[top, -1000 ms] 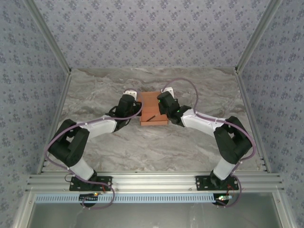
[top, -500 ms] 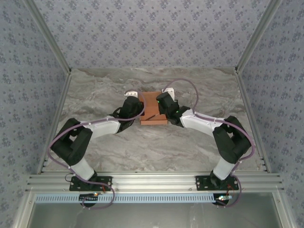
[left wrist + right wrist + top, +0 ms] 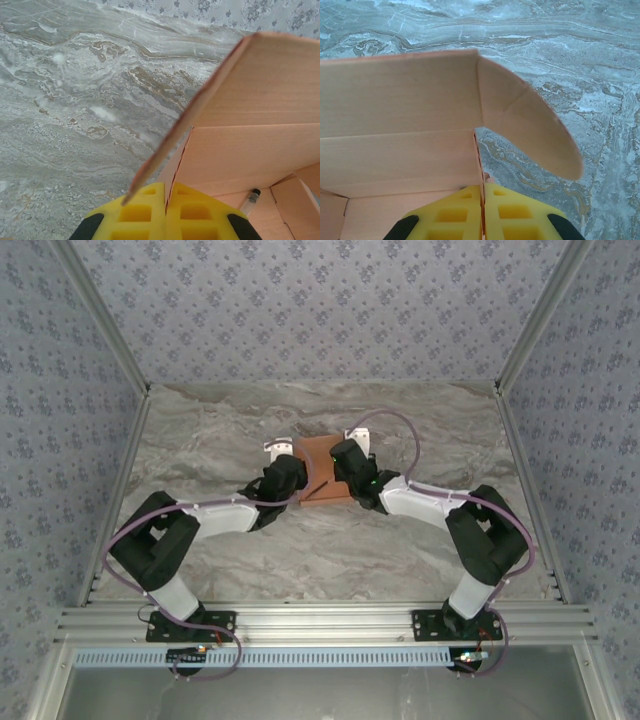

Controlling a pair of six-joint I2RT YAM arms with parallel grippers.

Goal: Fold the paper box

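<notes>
The paper box [image 3: 318, 455] is salmon-orange card, partly folded, in the middle of the marble table. My left gripper [image 3: 296, 476] is at its left side and my right gripper [image 3: 340, 464] at its right side. In the left wrist view the yellow fingers [image 3: 135, 215] of my left gripper [image 3: 166, 197] are shut on the box's upright left wall, and the lid panel [image 3: 260, 80] rises above. In the right wrist view my right gripper [image 3: 483, 200] is shut on the right wall, with the back panel [image 3: 400, 95] and a rounded side flap [image 3: 535, 130] beyond.
A small clear tube with a black cap [image 3: 250, 200] lies inside the box. Grey marble table [image 3: 220, 430] spreads all round. Patterned walls and metal posts [image 3: 520, 350] close in the sides and back. Both arms' elbows stand near the front rail [image 3: 320, 620].
My left gripper has turned a little, still at the box's left wall. The box now looks slightly turned. The right gripper has barely shifted.
</notes>
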